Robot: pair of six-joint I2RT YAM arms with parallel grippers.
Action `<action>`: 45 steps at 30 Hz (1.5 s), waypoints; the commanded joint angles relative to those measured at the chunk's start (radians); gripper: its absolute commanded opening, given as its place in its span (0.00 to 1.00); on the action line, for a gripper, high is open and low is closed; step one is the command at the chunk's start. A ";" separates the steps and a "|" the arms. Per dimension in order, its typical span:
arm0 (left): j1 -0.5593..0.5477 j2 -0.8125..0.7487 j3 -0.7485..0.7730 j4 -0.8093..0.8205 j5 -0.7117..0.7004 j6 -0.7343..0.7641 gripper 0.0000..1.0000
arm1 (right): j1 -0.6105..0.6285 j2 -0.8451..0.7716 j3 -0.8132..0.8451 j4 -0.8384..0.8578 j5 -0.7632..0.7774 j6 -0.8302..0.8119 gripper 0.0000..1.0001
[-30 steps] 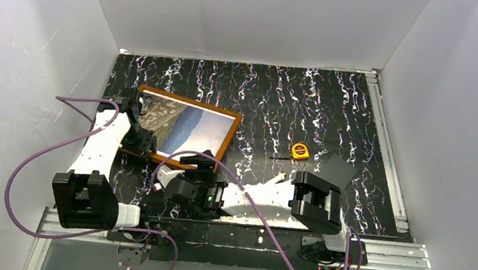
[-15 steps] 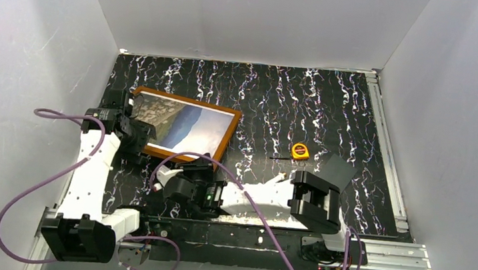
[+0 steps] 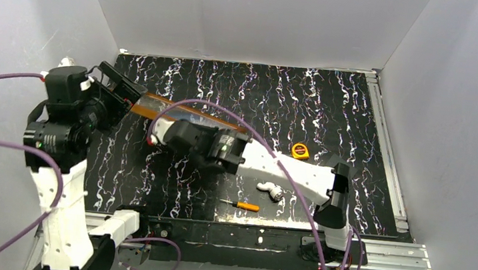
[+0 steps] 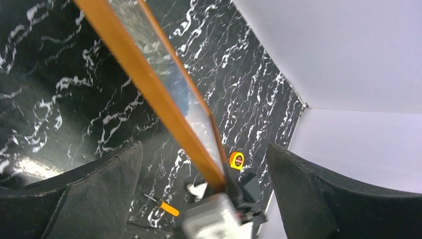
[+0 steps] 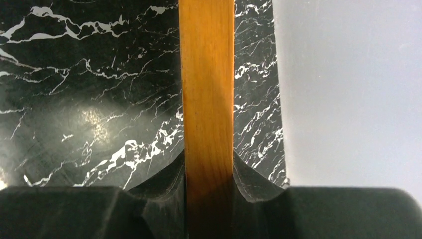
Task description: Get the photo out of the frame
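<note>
The frame (image 3: 214,120) of reddish-brown wood stands on edge above the table, seen edge-on. My right gripper (image 3: 168,129) is shut on its wooden rim (image 5: 208,89), one finger pressed on each side. In the left wrist view the photo (image 4: 175,84) shows only at a grazing angle behind the glass, still inside the frame (image 4: 149,84). My left gripper (image 3: 121,86) hangs raised at the frame's left end with its jaws wide open. In that wrist view the frame passes between its fingers (image 4: 107,186) and touches neither.
A yellow tape measure (image 3: 299,151) lies right of the frame. An orange-handled screwdriver (image 3: 242,205) and a small white piece (image 3: 272,191) lie near the front edge. White walls close in the black marbled table (image 3: 241,85) on three sides.
My right gripper has shut on the frame and lifted it from lying on the table to standing on edge. My left gripper has let go, opened wide and risen.
</note>
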 commanded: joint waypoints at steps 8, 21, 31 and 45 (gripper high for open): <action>-0.001 -0.049 0.076 -0.051 0.012 0.135 0.98 | -0.285 -0.108 0.229 -0.300 -0.514 0.393 0.01; -0.001 -0.118 -0.081 -0.045 0.053 0.172 0.98 | -0.593 -0.126 0.244 -0.276 -1.002 0.778 0.01; -0.001 -0.134 -0.251 -0.079 0.101 0.295 0.98 | -0.737 -0.295 -0.145 0.011 -1.094 0.986 0.01; -0.003 -0.160 -0.791 0.050 0.496 0.327 0.94 | -0.762 -0.392 -0.879 0.662 -1.179 1.216 0.01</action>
